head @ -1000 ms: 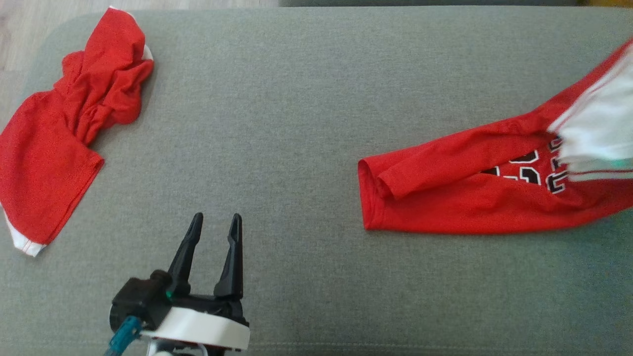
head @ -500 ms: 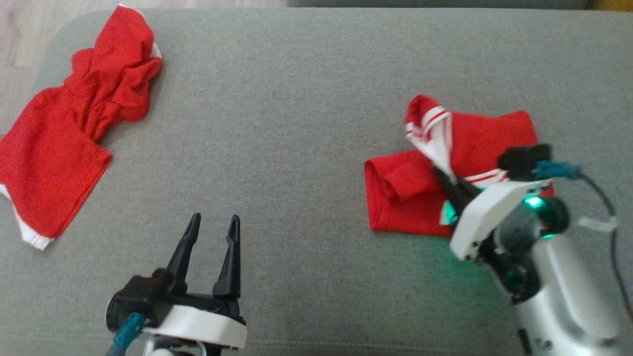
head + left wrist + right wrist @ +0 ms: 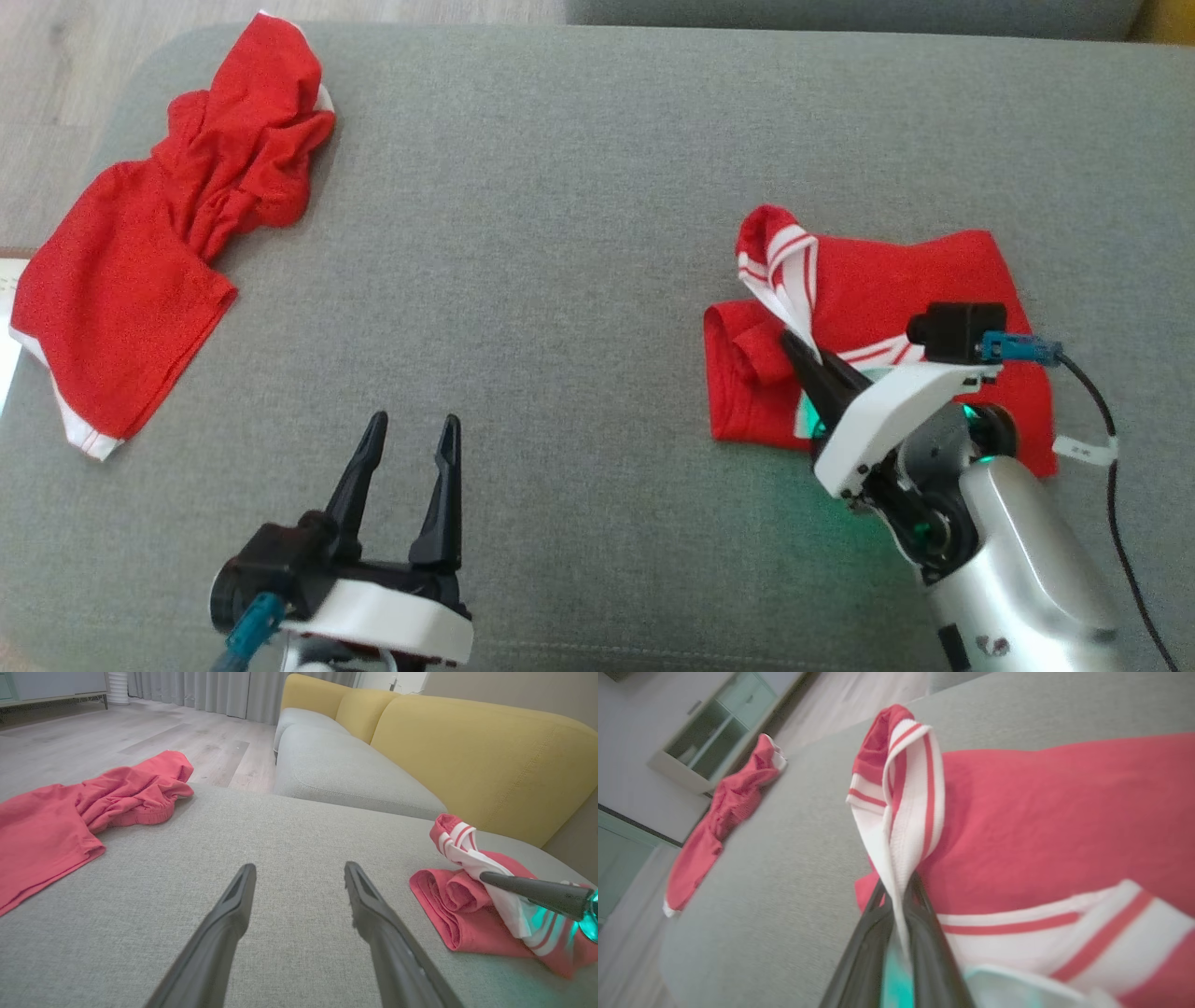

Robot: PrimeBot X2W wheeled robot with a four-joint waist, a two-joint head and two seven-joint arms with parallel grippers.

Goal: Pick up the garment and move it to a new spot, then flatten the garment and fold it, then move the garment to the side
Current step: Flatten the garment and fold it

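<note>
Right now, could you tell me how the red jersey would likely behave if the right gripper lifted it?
Probably floppy: the jersey lies in soft folds and its striped trim drapes from the right gripper. Likely light, since a pinch at one edge holds the trim up.

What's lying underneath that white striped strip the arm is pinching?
The striped strip, pinched by the right end effector, drapes over the folded red shirt on the grey cushion. The shirt's inner layers are hidden.
</note>
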